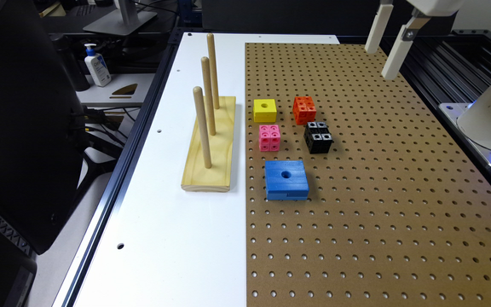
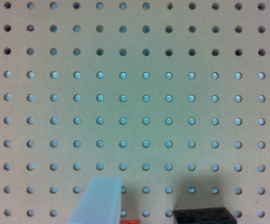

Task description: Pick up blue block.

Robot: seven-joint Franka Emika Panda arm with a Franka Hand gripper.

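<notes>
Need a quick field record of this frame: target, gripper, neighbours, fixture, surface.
target: blue block, flat on the pegboard, untouched
gripper: gripper open, raised over the pegboard's far edge, well away from the target
neighbours: pink cube, black cube, yellow cube, orange cube, all beyond the target and apart from it
fixture: wooden peg stand on the white panel, exterior view's left

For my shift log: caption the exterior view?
Gripper open, raised over the pegboard, far from the blue block.
</notes>
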